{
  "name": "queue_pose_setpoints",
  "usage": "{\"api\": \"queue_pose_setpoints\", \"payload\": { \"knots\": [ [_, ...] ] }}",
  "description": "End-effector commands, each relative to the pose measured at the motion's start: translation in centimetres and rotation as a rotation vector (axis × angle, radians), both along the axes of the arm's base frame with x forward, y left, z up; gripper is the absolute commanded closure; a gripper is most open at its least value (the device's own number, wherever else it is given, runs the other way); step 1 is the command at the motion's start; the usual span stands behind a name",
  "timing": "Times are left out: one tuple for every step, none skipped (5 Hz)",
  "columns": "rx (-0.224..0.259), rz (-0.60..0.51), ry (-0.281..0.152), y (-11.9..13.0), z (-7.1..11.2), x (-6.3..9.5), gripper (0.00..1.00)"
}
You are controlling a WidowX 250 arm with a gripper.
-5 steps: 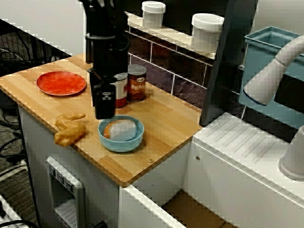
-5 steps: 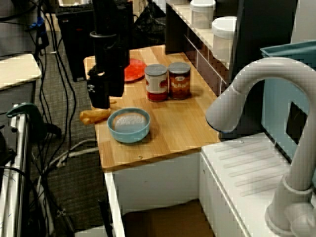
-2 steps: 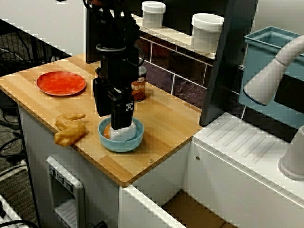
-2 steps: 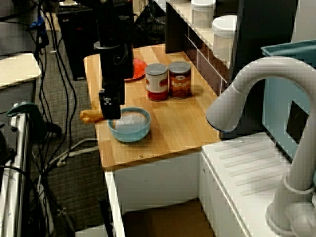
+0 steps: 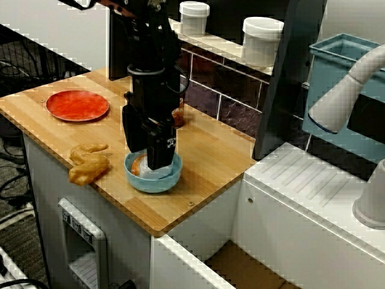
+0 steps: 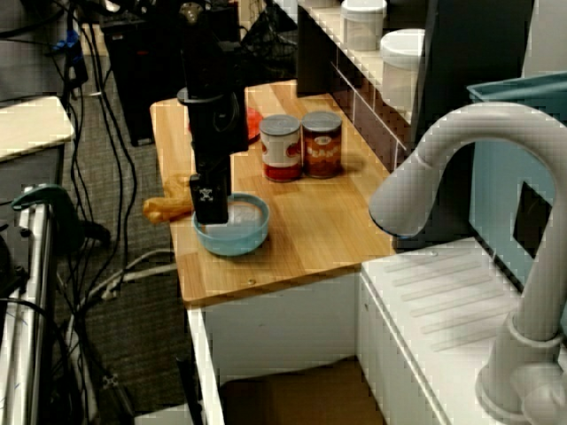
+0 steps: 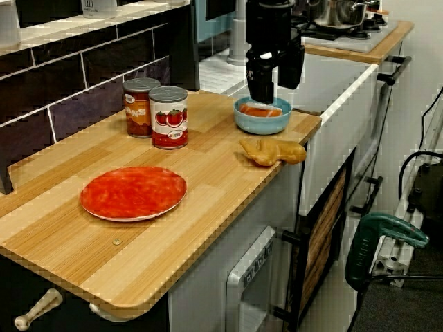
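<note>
The view from above, step: I judge this to be the reach down onto what lies in the bowl, with no grip made yet.
Counter (image 5: pixel 210 158): wooden top; it carries everything named here.
End effector (image 5: pixel 149 161): pointing straight down, tips dipped inside the bowl's rim. The fingers (image 7: pixel 261 93) stand apart in the view along the counter. They hold nothing.
Bowl (image 5: pixel 154 184): blue, near the counter's front edge, directly beneath me. A golden pastry (image 5: pixel 89 164) lies just beside it, and two cans (image 7: pixel 168 116) stand further back.
Food item (image 7: pixel 261 111): pale with an orange edge, lying in the bowl between my fingers.
Contact: from the side view I cannot tell whether the tips touch the item or the bowl's floor.
Next move, as I judge it: squeeze evenly on both flanks of the item and stay off the bowl's wall, so the bowl does not slide toward the edge.
</note>
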State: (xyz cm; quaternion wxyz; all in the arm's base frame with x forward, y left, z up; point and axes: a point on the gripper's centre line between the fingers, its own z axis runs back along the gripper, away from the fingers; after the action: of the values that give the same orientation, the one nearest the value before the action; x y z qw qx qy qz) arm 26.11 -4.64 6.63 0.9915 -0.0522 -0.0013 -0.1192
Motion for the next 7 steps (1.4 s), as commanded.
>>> {"api": "queue_pose_setpoints", "payload": {
  "knots": [
    [0.031, -0.018, -0.043, 0.9, -0.1, 1.2, 0.00],
    [0.038, -0.023, -0.041, 1.1, -0.3, 1.2, 0.00],
    [0.035, -0.012, -0.046, 1.4, -0.3, 1.2, 0.00],
    [0.023, 0.014, -0.051, 1.5, -0.6, 1.2, 0.00],
    [0.024, 0.017, -0.048, 1.4, -0.9, 1.3, 0.00],
    [0.031, 0.020, -0.051, 1.3, -1.2, 1.4, 0.00],
    [0.041, 0.024, -0.056, 1.2, -1.7, 1.5, 0.00]
  ]
}}
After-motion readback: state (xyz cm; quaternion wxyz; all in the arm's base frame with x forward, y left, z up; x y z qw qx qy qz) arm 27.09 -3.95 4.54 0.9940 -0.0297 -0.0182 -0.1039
